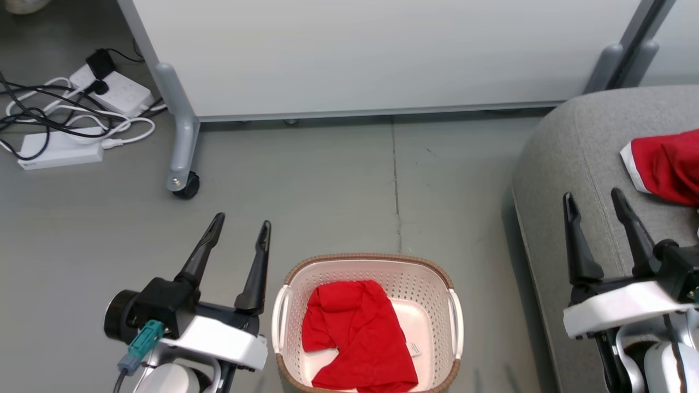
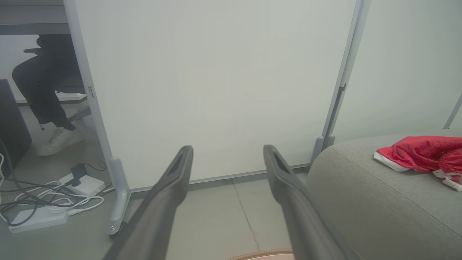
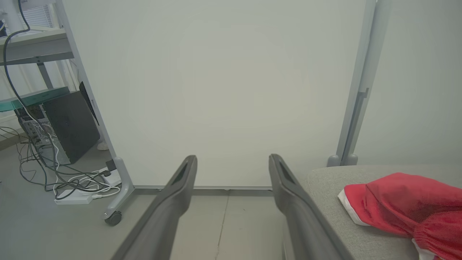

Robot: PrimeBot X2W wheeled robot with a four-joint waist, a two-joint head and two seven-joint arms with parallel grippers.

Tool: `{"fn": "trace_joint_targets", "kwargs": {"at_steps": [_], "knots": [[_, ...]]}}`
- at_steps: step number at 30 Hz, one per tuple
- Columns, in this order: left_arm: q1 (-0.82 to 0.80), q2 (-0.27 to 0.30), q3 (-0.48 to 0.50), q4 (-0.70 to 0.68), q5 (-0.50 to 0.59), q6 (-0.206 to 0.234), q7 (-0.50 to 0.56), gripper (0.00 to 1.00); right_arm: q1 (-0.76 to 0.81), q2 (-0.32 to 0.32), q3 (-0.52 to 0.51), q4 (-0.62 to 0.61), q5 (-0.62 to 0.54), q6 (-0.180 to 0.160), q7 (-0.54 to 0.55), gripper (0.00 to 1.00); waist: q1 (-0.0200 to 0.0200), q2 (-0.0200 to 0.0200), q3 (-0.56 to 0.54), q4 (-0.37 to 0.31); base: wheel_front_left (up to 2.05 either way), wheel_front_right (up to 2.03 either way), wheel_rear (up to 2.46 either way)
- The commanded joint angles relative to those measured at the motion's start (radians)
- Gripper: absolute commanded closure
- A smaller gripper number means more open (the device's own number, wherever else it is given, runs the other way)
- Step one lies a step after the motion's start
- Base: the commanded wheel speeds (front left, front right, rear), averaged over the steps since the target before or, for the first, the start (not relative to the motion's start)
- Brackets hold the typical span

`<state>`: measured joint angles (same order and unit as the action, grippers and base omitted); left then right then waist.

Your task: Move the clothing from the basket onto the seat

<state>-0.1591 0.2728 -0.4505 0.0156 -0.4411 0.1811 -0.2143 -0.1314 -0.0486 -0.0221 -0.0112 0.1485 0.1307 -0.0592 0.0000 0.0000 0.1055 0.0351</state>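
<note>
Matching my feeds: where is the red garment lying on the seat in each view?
Head view: red garment at right edge, on the seat.
Left wrist view: garment at right edge, mid-height.
Right wrist view: garment in lower right corner.
Shared landmark: partition's castor leg.

Grey floor (image 1: 327, 180), pale wheeled partition (image 1: 382, 54), cables (image 1: 54, 114)

Left gripper (image 1: 240, 226) and right gripper (image 1: 593, 197) both hang empty, 2 fingers spread, pointing forward.
</note>
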Motion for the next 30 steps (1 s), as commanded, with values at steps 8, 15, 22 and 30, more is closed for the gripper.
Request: {"fn": "trace_joint_targets", "kwargs": {"at_steps": [8, 15, 22, 30], "knots": [[0.075, 0.025, 0.062, 0.013, -0.031, 0.035, -0.025, 0.00, 0.070, -0.005, -0.004, 0.029, 0.013, 0.000, 0.014, 0.00, 0.0000, 0.0000, -0.056, 0.020, 0.00, 0.00, 0.00], [0.130, 0.038, 0.112, 0.018, -0.062, 0.030, -0.042, 0.00, 0.137, -0.005, -0.011, 0.029, 0.015, 0.000, 0.028, 0.00, 0.0000, 0.0000, -0.103, 0.019, 0.00, 0.00, 0.00], [0.156, 0.037, 0.122, 0.050, -0.050, 0.003, -0.050, 0.00, 0.170, -0.005, -0.009, 0.025, 0.024, 0.000, 0.033, 0.00, 0.0000, 0.0000, -0.116, 0.013, 0.00, 0.00, 0.00], [0.152, 0.021, 0.119, 0.083, -0.033, -0.011, -0.052, 0.00, 0.175, -0.005, -0.009, 0.013, 0.022, 0.000, 0.038, 0.00, 0.0000, 0.0000, -0.120, 0.018, 0.00, 0.00, 0.00]]}}
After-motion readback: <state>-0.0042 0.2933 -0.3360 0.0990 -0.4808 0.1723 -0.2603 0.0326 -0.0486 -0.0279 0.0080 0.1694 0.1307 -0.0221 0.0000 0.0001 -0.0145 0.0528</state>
